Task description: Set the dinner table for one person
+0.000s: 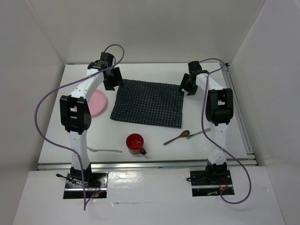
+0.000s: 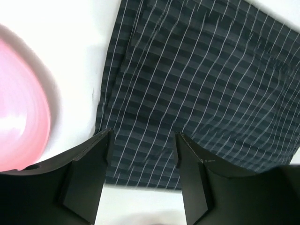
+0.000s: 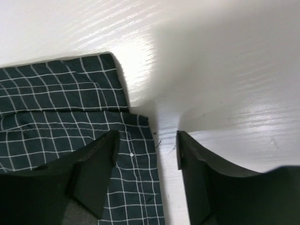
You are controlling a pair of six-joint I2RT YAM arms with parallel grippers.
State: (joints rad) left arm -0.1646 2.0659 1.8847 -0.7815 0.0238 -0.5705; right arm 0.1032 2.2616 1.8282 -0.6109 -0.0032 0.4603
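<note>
The left gripper [image 2: 143, 140] and right gripper [image 3: 147, 140] are held with fingers spread over the far corners of the checked cloth [image 1: 147, 108], laid flat mid-way across the dinner table [image 1: 150, 72]; the pink plate [image 1: 96, 104] is seen just beside its left edge, nearer the left arm

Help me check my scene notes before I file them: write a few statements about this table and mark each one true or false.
1. The pink plate lies on the table, left of the checked cloth, not touching it. True.
2. The red mug stands on the cloth. False: it stands on the bare table, nearer the arm bases.
3. The left tool and the right tool are both open. True.
4. The wooden spoon lies on the plate. False: it lies on the table, right of the mug.
5. The fork lies left of the mug. True.
</note>
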